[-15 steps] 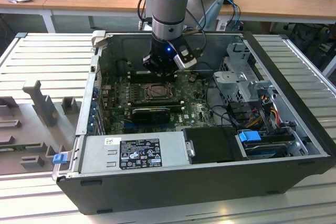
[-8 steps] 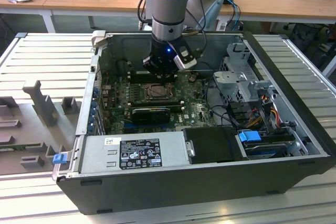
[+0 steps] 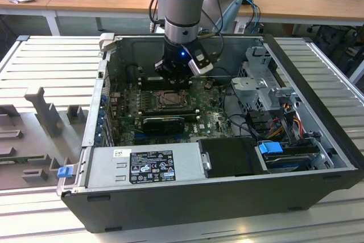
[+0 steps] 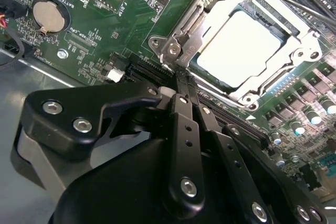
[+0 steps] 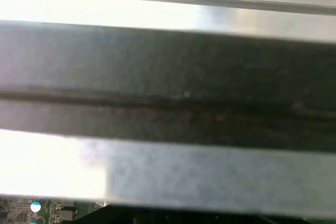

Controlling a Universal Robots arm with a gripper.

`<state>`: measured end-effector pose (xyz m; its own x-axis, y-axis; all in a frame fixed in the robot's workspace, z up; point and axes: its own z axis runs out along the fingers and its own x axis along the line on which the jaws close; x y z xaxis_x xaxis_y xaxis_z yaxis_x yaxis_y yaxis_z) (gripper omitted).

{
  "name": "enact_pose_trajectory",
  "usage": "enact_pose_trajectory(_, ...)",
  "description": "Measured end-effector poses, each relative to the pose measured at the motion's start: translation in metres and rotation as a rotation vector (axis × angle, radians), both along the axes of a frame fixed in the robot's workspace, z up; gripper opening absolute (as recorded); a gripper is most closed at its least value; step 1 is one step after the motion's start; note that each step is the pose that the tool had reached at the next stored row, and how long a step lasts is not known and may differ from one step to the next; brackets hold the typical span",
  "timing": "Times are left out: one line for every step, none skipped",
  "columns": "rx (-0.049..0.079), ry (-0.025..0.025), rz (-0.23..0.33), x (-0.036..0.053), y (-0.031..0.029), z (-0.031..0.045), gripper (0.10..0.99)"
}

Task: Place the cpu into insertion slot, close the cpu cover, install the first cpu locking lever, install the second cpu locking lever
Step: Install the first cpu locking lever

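Green motherboard (image 4: pixel 131 19), densely printed, bearing a round silver coin battery (image 4: pixel 48 15) in a black holder. Gripper (image 4: pixel 181 80): matte black linkage arms with bright screw heads, fingers drawn together into one narrow tip, holding nothing, just beside the socket's corner hinge. Cpu (image 4: pixel 242 48): flat pale silver square, seated in the insertion slot (image 4: pixel 294 38). Cpu cover (image 4: pixel 307 51): thin metal frame lying flat around the chip. Exterior view: open dark steel computer case (image 3: pixel 227 197) with the arm reaching inside.
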<state>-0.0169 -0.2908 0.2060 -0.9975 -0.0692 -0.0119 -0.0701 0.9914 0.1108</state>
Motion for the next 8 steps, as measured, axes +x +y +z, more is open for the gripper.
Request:
enact_pose_trajectory(0.0,-0.0001,0.0,0.0,0.0,0.0017,0.106)
enact_pose_trajectory(0.0,0.0,0.0,0.0,0.0,0.0037,0.106)
enact_pose_trajectory(0.0,-0.0001,0.0,0.0,0.0,0.007,0.106)
enact_pose_trajectory(0.0,0.0,0.0,0.0,0.0,0.0098,0.106)
enact_pose_trajectory(0.0,0.0,0.0,0.0,0.0,0.0115,0.106)
enact_pose_trajectory(0.0,-0.0001,0.0,0.0,-0.0002,0.0118,0.106)
enact_pose_trajectory(0.0,-0.0001,0.0,0.0,-0.0013,0.0119,0.106)
enact_pose_trajectory(0.0,0.0,0.0,0.0,-0.0023,0.0119,0.106)
